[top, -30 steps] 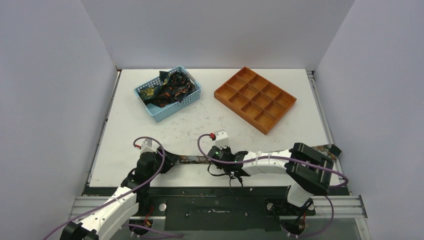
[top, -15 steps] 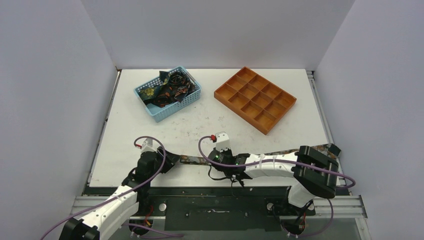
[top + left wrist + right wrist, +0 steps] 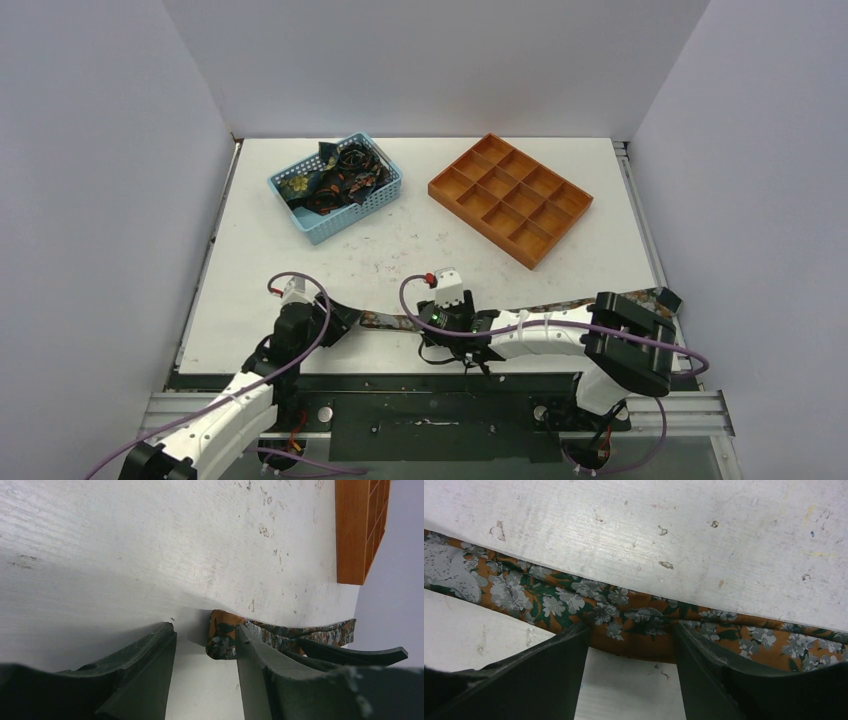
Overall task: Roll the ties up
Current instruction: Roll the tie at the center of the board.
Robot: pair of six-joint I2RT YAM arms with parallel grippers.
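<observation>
One of the ties, orange with a grey and green floral pattern, lies stretched along the table's near edge. Its narrow end sits between the fingers of my left gripper, against the right finger, and is not clamped. That gripper is open. My right gripper is open too, its fingertips resting on the near edge of the tie, which runs across its view. In the top view the right gripper stands over the tie's left part. More ties lie bundled in the basket.
A light-blue mesh basket stands at the back left. An orange compartment tray sits at the back right and shows in the left wrist view. The table's front edge runs just in front of both grippers.
My right gripper has opened from shut and moved slightly toward the table's near edge. The left gripper has stayed at the tie's end.
</observation>
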